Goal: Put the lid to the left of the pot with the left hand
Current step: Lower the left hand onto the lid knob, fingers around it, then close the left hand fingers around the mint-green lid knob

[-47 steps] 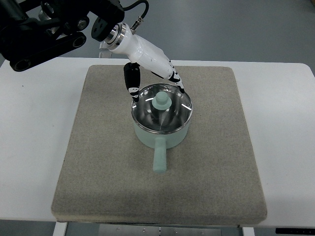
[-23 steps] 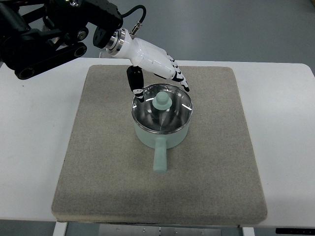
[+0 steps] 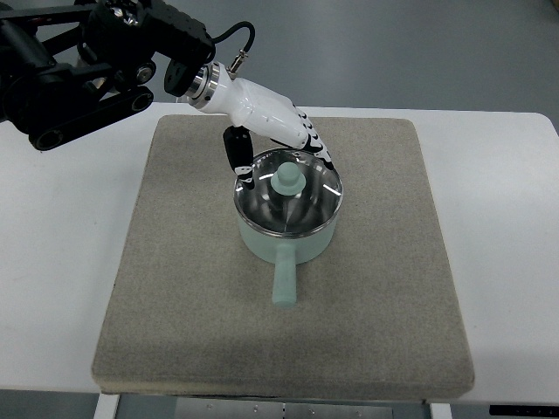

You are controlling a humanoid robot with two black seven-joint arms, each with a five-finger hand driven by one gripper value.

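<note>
A mint-green pot (image 3: 287, 229) stands near the middle of the grey mat, its handle (image 3: 284, 278) pointing toward the near edge. A glass lid (image 3: 286, 196) with a mint-green knob (image 3: 285, 179) sits on the pot. My left hand (image 3: 278, 144) comes in from the upper left and hovers at the lid's far rim. Its white fingers (image 3: 314, 144) are spread over the rim's far side, and the dark thumb (image 3: 237, 159) hangs down at the lid's left edge. The hand holds nothing. The right hand is out of view.
The grey mat (image 3: 175, 288) covers most of the white table (image 3: 52, 262). The left arm's black links (image 3: 79, 70) hang over the table's far left corner. Bare mat lies to the left of the pot.
The left hand has shifted slightly and lowered toward the lid's far rim, with the thumb dropping nearer the lid's left edge. The pot and lid have not moved.
</note>
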